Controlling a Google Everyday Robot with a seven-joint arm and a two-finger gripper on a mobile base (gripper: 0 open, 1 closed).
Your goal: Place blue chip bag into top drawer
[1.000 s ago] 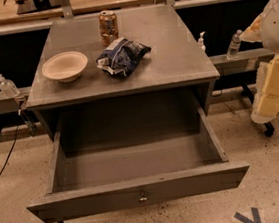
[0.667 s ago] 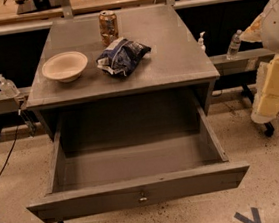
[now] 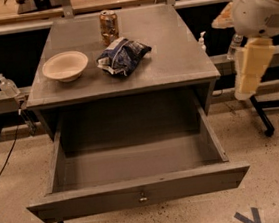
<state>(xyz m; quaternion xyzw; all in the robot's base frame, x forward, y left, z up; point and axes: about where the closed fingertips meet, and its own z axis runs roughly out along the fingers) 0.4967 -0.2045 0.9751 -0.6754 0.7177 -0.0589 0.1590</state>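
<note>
**A:** Camera view, nearest first: we have the top drawer (image 3: pixel 89 203) pulled out toward us. Its flat front panel is closest, and a small round knob (image 3: pixel 143 198) sits at the centre of that panel.

**B:** And where do we see the gripper (image 3: pixel 246 78)?

**A:** It is off to the right of the drawer and well apart from it, higher than the drawer's front. It is a cream-coloured piece hanging downward from the white arm (image 3: pixel 263 4). It is spread wide open. The bag is not in it.

**B:** Where do we find the blue chip bag (image 3: pixel 122 56), then?

**A:** It is not in the drawer. It lies crumpled on the grey cabinet top (image 3: pixel 178 53), above and behind the drawer, roughly over the drawer's middle.

**B:** We also see a beige bowl (image 3: pixel 65 65) on that top, over the drawer's left part and apart from the bag.

**A:** Farther back from the drawer, an orange-brown can (image 3: pixel 109 26) stands upright just beyond the bag. We cannot tell whether the can and the bag touch.
</note>
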